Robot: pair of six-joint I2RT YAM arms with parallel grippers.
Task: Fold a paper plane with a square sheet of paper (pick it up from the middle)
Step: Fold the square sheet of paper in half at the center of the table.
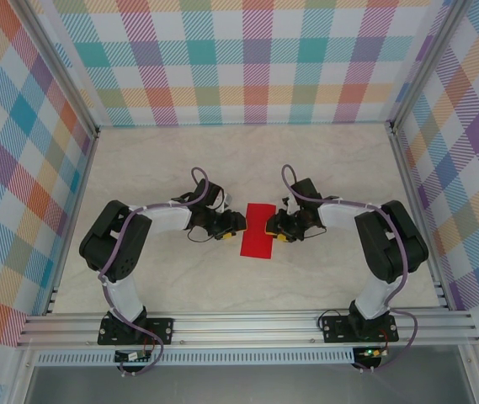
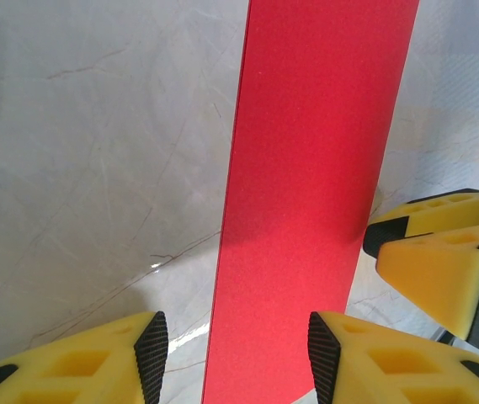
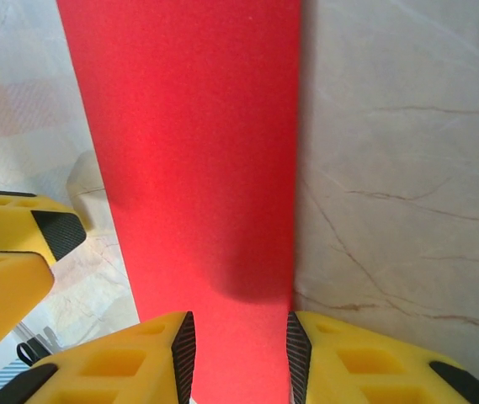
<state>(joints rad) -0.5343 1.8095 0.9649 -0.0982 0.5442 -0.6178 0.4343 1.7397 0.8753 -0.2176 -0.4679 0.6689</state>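
Observation:
The red sheet of paper (image 1: 256,231) lies flat on the marble table as an oblong, longer than it is wide. My left gripper (image 1: 240,225) is at its left edge and my right gripper (image 1: 272,228) at its right edge, facing each other. In the left wrist view the left gripper (image 2: 237,353) stands open low over the paper (image 2: 306,185), whose left edge falls between the pads. In the right wrist view the right gripper (image 3: 241,353) is open too, its narrower gap over the paper (image 3: 197,151). Nothing is pinched.
The pale marble table (image 1: 180,278) is walled by checked panels (image 1: 247,59) on three sides. An aluminium rail (image 1: 247,326) carrying both arm bases runs along the near edge. The other arm's yellow fingers (image 2: 433,252) (image 3: 12,252) show in each wrist view, close beside the paper.

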